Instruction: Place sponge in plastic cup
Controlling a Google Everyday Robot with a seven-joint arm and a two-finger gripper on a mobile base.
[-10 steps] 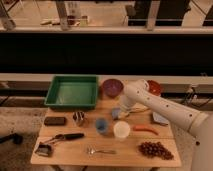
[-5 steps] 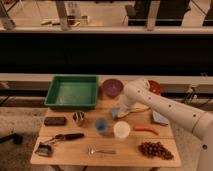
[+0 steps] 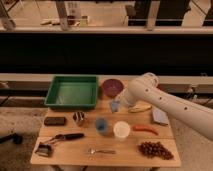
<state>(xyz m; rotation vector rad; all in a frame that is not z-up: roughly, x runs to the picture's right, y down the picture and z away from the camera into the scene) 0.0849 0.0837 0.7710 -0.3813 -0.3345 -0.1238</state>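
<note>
light wood makes up the one table (image 3: 75,156), which fills the lower half of the frame. three cups stand on it: one blue plastic cup (image 3: 102,125) at lower centre, one wider white cup (image 3: 121,130) just to its right, and one small shiny metal cup (image 3: 78,118) to its left. there is one sponge (image 3: 115,106), a pale blue-grey pad near the middle of the frame, just below the one maroon bowl (image 3: 112,87) and above the blue cup, apart from it. its outline is mostly hidden against the arm, so i cannot tell its long axis or which way it points, but it is lifted off the wood. the one white arm (image 3: 165,102) reaches in from the right edge, and the gripper (image 3: 120,102) sits at its left end, right against the sponge. the gripper is clamped on the pad. one green tray (image 3: 72,103) lies at the upper left of the table. one banana (image 3: 140,108) lies just below the arm, and one flat grey-blue piece (image 3: 160,117) sits toward the right. one red pepper (image 3: 145,129) lies right of the white cup, and one bunch of dark grapes (image 3: 155,149) is at the lower right. one metal utensil (image 3: 100,150) lies along the front edge. one black-handled brush (image 3: 66,137) and one dark block (image 3: 55,121) are at the left.
</note>
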